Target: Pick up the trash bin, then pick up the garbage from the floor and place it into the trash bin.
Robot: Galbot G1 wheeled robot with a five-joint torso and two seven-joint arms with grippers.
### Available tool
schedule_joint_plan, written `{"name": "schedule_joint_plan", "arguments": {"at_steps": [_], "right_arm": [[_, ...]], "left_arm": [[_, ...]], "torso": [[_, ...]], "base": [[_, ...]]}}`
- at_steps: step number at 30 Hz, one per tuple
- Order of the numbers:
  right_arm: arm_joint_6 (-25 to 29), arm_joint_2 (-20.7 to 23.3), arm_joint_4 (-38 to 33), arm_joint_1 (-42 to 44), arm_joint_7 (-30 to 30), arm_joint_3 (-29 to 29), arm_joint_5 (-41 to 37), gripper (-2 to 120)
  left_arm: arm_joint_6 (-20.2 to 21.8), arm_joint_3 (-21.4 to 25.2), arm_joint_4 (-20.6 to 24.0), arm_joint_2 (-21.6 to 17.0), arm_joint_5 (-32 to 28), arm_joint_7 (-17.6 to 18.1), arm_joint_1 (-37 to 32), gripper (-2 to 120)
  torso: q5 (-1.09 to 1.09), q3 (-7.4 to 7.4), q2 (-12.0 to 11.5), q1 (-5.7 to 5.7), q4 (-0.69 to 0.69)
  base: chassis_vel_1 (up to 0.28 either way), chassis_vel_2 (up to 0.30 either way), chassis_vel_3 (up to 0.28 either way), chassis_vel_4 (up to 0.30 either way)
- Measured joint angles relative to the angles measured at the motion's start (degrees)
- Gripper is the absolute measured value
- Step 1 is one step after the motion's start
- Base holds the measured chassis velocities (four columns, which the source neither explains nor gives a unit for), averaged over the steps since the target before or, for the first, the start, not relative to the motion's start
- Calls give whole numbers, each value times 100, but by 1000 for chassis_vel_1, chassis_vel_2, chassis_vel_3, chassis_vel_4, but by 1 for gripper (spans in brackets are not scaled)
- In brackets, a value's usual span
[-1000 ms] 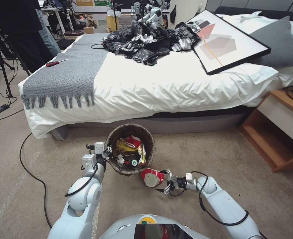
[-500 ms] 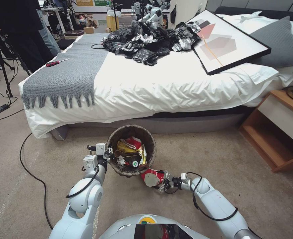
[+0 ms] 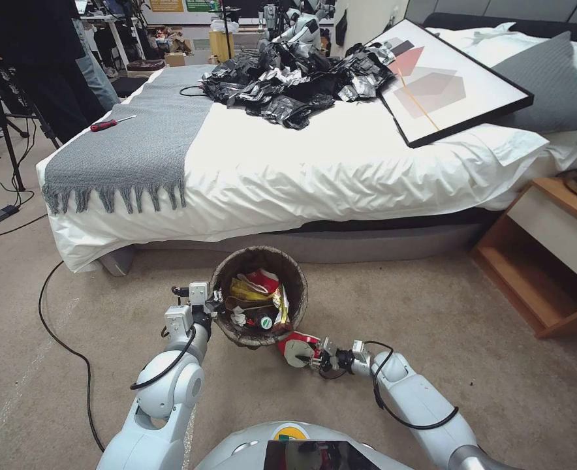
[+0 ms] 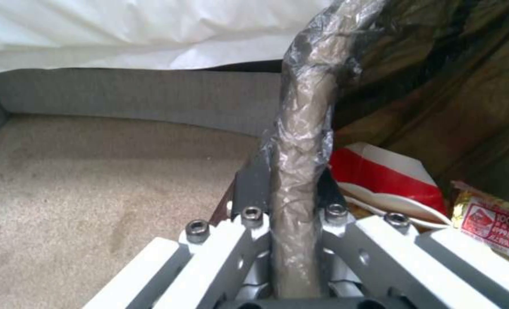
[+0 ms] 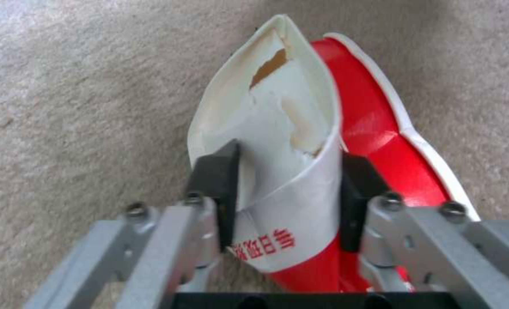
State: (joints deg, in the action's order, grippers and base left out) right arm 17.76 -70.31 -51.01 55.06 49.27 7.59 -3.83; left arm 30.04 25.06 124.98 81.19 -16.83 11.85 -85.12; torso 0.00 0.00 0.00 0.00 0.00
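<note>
- The bed (image 3: 341,170) takes up the far side of the room, its white sheet hanging partway down to the carpeted floor (image 3: 432,326); a grey fringed throw (image 3: 132,143), a heap of black plastic bags (image 3: 295,81) and a framed picture (image 3: 448,81) lie on top of it.
- A wooden nightstand (image 3: 549,254) stands on the carpet at the right of the bed.
- The trash bin (image 3: 260,297) sits just in front of the bed's base, its brown-black liner folded over the rim; inside it I see a crushed red-and-white cup (image 4: 389,178), yellow snack wrappers (image 3: 249,288) and a green cap (image 3: 265,320).
- The left end effector (image 3: 211,305) is at the bin's left edge, its fingers (image 4: 254,193) closed narrow on the bag-covered rim, one outside and one inside the wall.
- A crushed red-and-white paper cup (image 3: 296,349) lies on the carpet just beside the bin's near right side, apparently touching it.
- The right end effector (image 3: 316,356) reaches low across the floor to that cup; its black pads (image 5: 217,182) sit on either side of the cup's flattened white wall and are closing on it.
- A red-handled screwdriver (image 3: 109,123) rests on the grey throw.
</note>
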Motion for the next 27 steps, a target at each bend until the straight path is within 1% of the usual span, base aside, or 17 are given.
{"name": "schedule_joint_plan", "arguments": {"at_steps": [1, 4, 5, 8, 11, 17, 20, 24, 27], "right_arm": [[0, 0, 0, 0, 0, 0, 0, 32], [1, -12, 2, -9, 3, 10, 2, 18], [1, -12, 2, -9, 3, 10, 2, 18], [6, -14, -4, -2, -2, 37, 7, 5], [17, -16, -11, 9, -6, 53, 9, 3], [52, -5, -54, 47, -38, 131, 7, 3], [121, -5, -141, 130, -196, 273, -94, 3], [142, -5, -197, 167, -255, 335, -148, 3], [200, -4, -450, 323, -494, 532, -389, 3]], "left_arm": [[0, 0, 0, 0, 0, 0, 0, 2], [0, 2, 0, 0, -4, 2, 6, 2], [0, 2, 0, 0, -4, 2, 6, 2], [0, 16, 0, -6, -11, 3, 7, 2], [0, 22, 0, -9, -17, 3, 11, 2], [1, 27, 1, -11, -23, 4, 14, 2], [2, 32, 1, -12, -26, 3, 16, 2], [2, 32, 1, -12, -26, 3, 18, 2], [2, 30, -7, -11, -31, 1, 26, 2]], "torso": [[0, 0, 0, 0, 0], [0, 0, 0, 0, 0], [0, 0, 0, 0, 0], [0, 0, 0, 0, 0], [1, 0, 0, 0, 0], [0, 0, 0, 0, 0], [1, 0, 0, 0, 1], [1, 0, 0, 0, 0], [1, 0, 0, 0, 0]], "base": [[0, 0, 0, 0], [0, 0, 0, 0], [0, 0, 0, 0], [0, 0, 0, 0], [0, 0, 0, 0], [0, 0, 0, 0], [0, 0, 0, 0], [0, 0, 0, 0], [0, 0, 0, 0]]}}
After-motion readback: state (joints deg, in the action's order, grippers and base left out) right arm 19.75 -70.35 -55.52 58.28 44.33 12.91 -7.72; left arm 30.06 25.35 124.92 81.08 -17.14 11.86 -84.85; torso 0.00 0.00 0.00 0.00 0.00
